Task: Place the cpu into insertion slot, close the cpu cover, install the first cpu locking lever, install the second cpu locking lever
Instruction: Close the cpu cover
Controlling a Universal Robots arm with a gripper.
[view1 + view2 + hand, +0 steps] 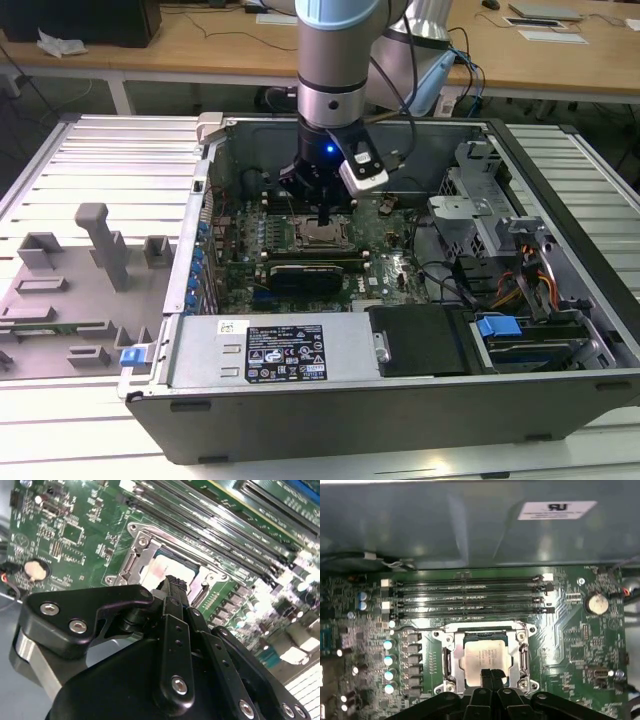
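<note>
Gripper (491,672): both fingertips pressed together, nothing seen between them. In the first wrist view they stand over the near edge of the cpu (485,652), close enough that contact cannot be ruled in or out.

The cpu lies flat in the insertion slot (454,661), directly under the gripper, silvery top upward. It carries fine print, too small to make out.

The cpu cover (522,652) appears to lie flat as a metal frame around the chip, on either side of the gripper tips.

Four long memory slots (470,597) run just beyond the gripper, and a coin cell (596,603) sits well off to one side.

Labels:
- A white label (557,510) with dark print is on the case wall facing the gripper.
- In the exterior view, a black label (288,353) and a small white label (232,326) are on the metal housing nearer the camera than the gripper.

The open computer case (560,400) rests on a slatted table (80,150).
</note>
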